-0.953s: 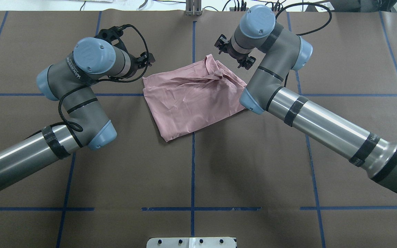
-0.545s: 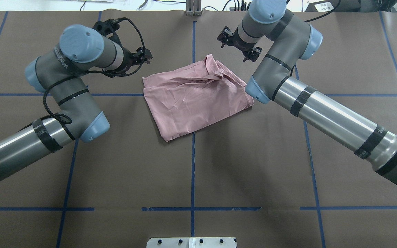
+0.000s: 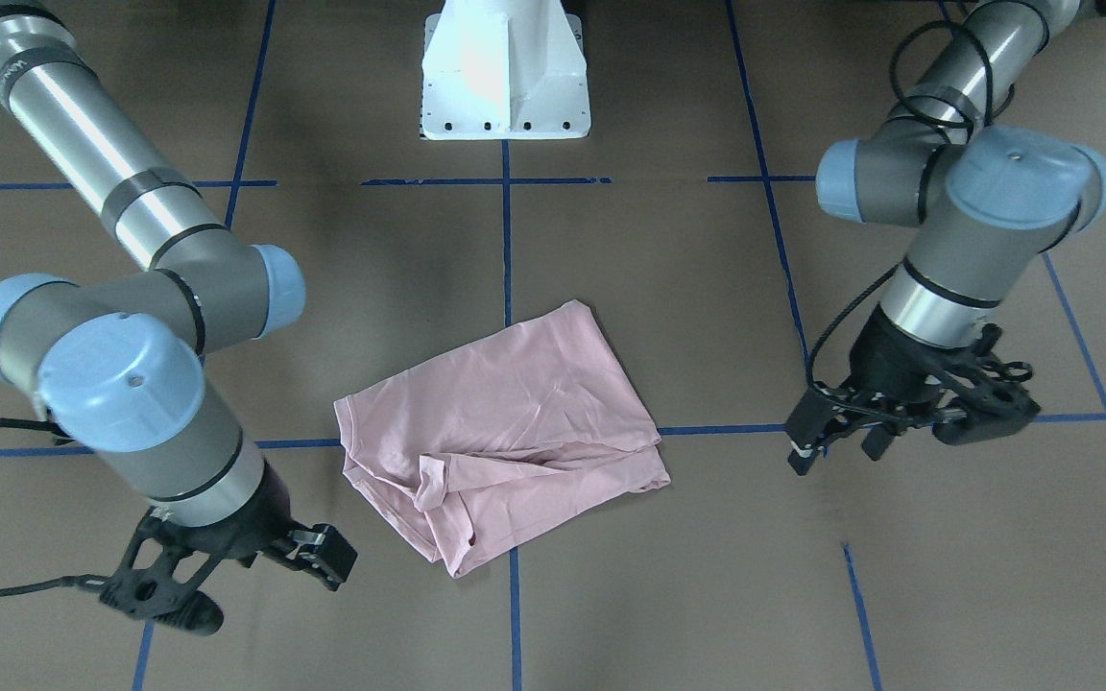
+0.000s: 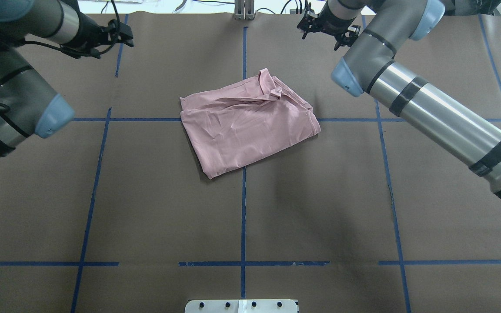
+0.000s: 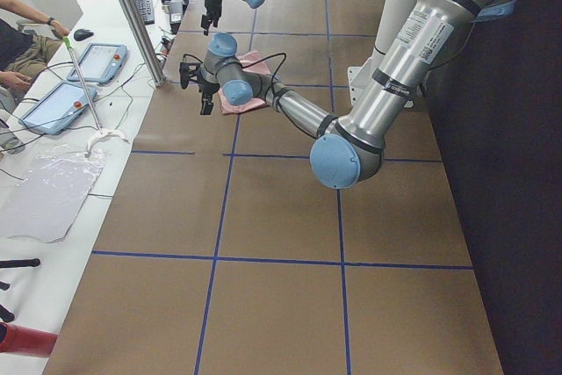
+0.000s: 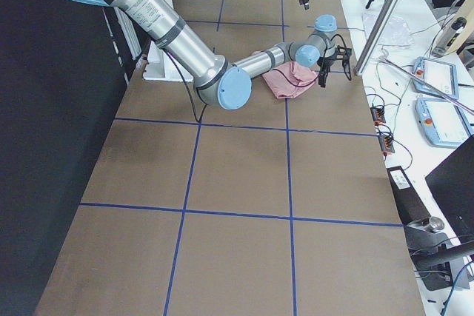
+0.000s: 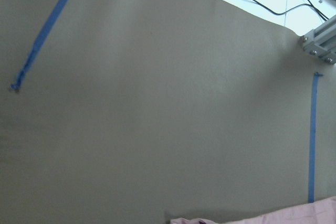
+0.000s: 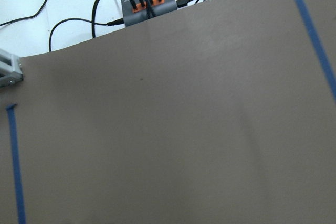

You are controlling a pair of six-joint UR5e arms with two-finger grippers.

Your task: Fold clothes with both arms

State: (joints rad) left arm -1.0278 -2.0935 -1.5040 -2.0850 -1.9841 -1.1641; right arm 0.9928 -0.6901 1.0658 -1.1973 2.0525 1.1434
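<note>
The pale pink T-shirt [image 4: 246, 126] lies folded in a rough rectangle at the table's middle, with a bunched sleeve and collar on its far side. No print or lettering shows. It also shows in the front view [image 3: 505, 432] and at the left wrist view's bottom edge [image 7: 294, 216]. My left gripper [image 4: 122, 35] hangs open and empty over the far left of the table, well clear of the shirt [image 3: 836, 443]. My right gripper [image 4: 325, 29] is open and empty near the far edge, to the right of the shirt [image 3: 318, 555].
The brown table cover carries a blue tape grid [image 4: 243, 208]. The white pedestal base [image 3: 505, 77] stands at the near side. A metal post [image 4: 244, 11] and a cable box [image 8: 149, 3] sit past the far edge. Tablets [image 5: 97, 63] lie on a side bench.
Both arms have drawn back from the shirt, the left far out to the left and the right up toward the far edge. The shirt has not moved.
</note>
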